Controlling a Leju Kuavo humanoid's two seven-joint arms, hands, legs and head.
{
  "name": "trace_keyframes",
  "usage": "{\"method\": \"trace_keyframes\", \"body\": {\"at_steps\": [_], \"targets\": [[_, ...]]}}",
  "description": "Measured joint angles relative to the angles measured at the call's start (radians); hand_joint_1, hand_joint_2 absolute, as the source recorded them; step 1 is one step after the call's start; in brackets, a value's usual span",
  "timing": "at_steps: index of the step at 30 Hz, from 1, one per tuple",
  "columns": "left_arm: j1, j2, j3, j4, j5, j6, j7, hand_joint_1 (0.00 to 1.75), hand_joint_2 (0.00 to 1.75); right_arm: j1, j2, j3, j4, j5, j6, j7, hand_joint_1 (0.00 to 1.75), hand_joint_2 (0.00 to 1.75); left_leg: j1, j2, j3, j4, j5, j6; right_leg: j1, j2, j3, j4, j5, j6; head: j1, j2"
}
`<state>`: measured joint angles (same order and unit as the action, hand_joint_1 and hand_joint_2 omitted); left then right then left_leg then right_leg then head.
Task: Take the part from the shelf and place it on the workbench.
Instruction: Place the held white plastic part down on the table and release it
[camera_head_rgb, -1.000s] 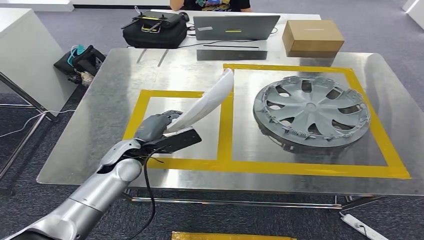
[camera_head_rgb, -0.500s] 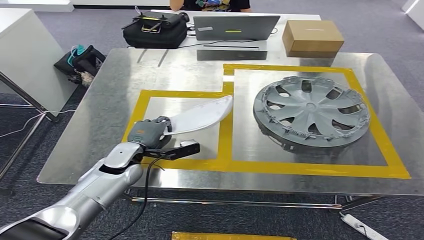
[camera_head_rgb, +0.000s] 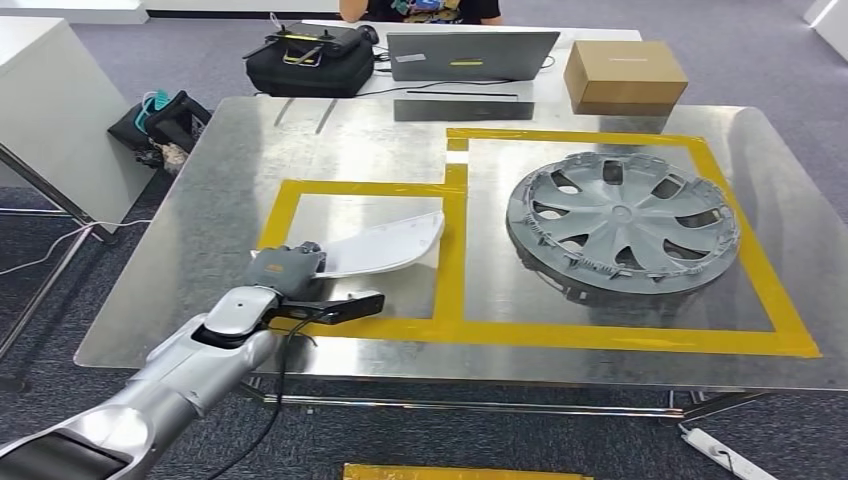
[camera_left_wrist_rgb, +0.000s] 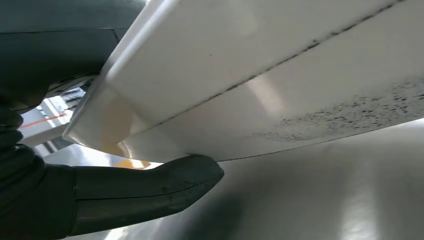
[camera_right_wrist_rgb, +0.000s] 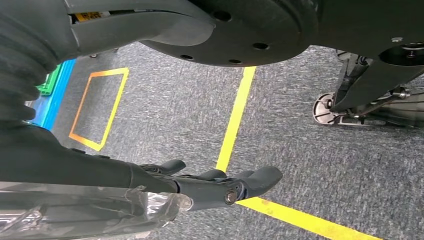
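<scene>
Curved white part (camera_head_rgb: 385, 247) — glossy, speckled

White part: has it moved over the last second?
Yes. The white part, held by the left robot hand, has been lowered toward the yellow tape square.

Bright, even light; steel glare

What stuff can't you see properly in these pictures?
- Left hand fingers, head view: hidden under the white part.
- White part's far end, left wrist view: cut off by the picture's edge.
- Person behind the laptop, head view: cut off at the top edge.
</scene>
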<state>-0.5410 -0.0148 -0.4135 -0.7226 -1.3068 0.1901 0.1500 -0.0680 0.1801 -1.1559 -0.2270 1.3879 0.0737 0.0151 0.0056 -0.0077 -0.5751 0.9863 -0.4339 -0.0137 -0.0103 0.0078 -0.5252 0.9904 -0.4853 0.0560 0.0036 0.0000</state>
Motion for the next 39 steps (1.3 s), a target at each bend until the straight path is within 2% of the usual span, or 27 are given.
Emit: {"method": "trace_keyframes", "body": {"at_steps": [1, 5, 11, 15, 20, 24, 28, 32, 34, 37, 39], "targets": [[-0.003, 0.001, 0.005, 0.007, -0.006, -0.014, 0.008, 1.75, 1.75, 0.000, 0.000, 0.001, 0.000, 0.000, 0.001, 0.000, 0.00, 1.75, 0.000, 0.000, 0.000, 0.000, 0.000, 0.000, 0.000, 0.000, 0.000, 0.000, 0.000, 0.000, 0.000, 0.000], [-0.027, -0.001, 0.020, 0.037, -0.038, -0.075, 0.054, 0.00, 1.75, -0.001, 0.000, 0.006, 0.000, 0.001, 0.002, 0.002, 0.00, 0.00, 0.000, 0.000, 0.001, 0.000, 0.000, 0.000, 0.000, 0.000, 0.001, 0.000, 0.000, 0.000, 0.000, 0.000], [-0.058, -0.006, 0.044, 0.080, -0.056, -0.108, 0.089, 0.00, 1.75, -0.001, -0.001, 0.008, 0.000, 0.001, 0.002, 0.011, 0.00, 0.00, 0.000, 0.000, 0.004, 0.000, 0.000, 0.000, 0.000, 0.000, 0.004, 0.000, 0.000, 0.000, 0.000, 0.000], [-0.070, -0.009, 0.065, 0.095, -0.054, -0.102, 0.099, 0.00, 0.00, -0.001, -0.001, 0.008, 0.000, 0.000, 0.002, 0.014, 0.00, 0.00, 0.000, 0.000, 0.007, 0.000, 0.000, 0.000, 0.000, 0.000, 0.007, 0.000, 0.000, 0.000, 0.000, 0.000], [-0.065, -0.012, 0.109, 0.098, 0.004, -0.056, 0.078, 0.00, 0.00, 0.000, -0.001, 0.008, 0.000, -0.002, 0.003, 0.017, 0.00, 0.00, 0.000, 0.000, 0.008, 0.000, 0.000, 0.000, 0.000, -0.001, 0.008, 0.000, 0.000, 0.000, 0.000, 0.000], [-0.021, -0.019, 0.164, 0.074, 0.128, 0.005, -0.047, 0.00, 0.00, 0.001, -0.001, 0.008, 0.000, -0.016, 0.002, 0.014, 0.00, 0.00, 0.000, 0.000, 0.008, 0.000, 0.001, 0.000, 0.000, 0.000, 0.008, 0.000, 0.000, 0.000, 0.000, 0.000], [0.062, -0.031, 0.226, -0.040, 0.293, -0.004, -0.186, 0.00, 0.00, 0.006, -0.001, 0.007, 0.000, -0.029, -0.001, 0.009, 0.00, 0.00, -0.001, 0.000, 0.007, 0.000, 0.000, 0.000, 0.000, 0.001, 0.007, 0.000, 0.000, 0.000, 0.000, 0.000], [0.106, -0.036, 0.260, -0.124, 0.345, -0.024, -0.218, 0.00, 0.00, 0.006, -0.001, 0.006, 0.000, -0.033, -0.001, 0.006, 0.00, 0.00, -0.001, 0.000, 0.006, 0.000, 0.000, 0.000, 0.000, 0.000, 0.006, 0.000, 0.000, 0.000, 0.000, 0.000], [0.120, -0.037, 0.270, -0.151, 0.409, -0.078, -0.258, 0.00, 0.00, 0.007, -0.001, 0.007, 0.000, -0.025, -0.006, 0.002, 0.00, 0.00, 0.000, 0.000, 0.006, 0.000, 0.000, 0.000, 0.000, 0.000, 0.006, 0.000, 0.000, 0.000, 0.000, 0.000], [0.164, -0.035, 0.285, -0.226, 0.656, -0.256, -0.395, 0.00, 0.00, 0.011, -0.001, 0.009, 0.000, -0.017, -0.016, -0.009, 0.00, 0.00, 0.000, 0.000, 0.006, -0.001, 0.000, 0.000, 0.000, 0.000, 0.006, 0.000, 0.000, 0.000, 0.000, 0.000], [0.212, -0.031, 0.289, -0.309, 0.820, -0.341, -0.463, 0.00, 0.00, 0.015, -0.002, 0.010, 0.000, -0.028, -0.017, -0.016, 0.00, 0.00, 0.000, 0.000, 0.006, -0.001, 0.000, 0.000, 0.000, 0.001, 0.006, 0.000, 0.000, -0.001, 0.000, 0.000]]}}
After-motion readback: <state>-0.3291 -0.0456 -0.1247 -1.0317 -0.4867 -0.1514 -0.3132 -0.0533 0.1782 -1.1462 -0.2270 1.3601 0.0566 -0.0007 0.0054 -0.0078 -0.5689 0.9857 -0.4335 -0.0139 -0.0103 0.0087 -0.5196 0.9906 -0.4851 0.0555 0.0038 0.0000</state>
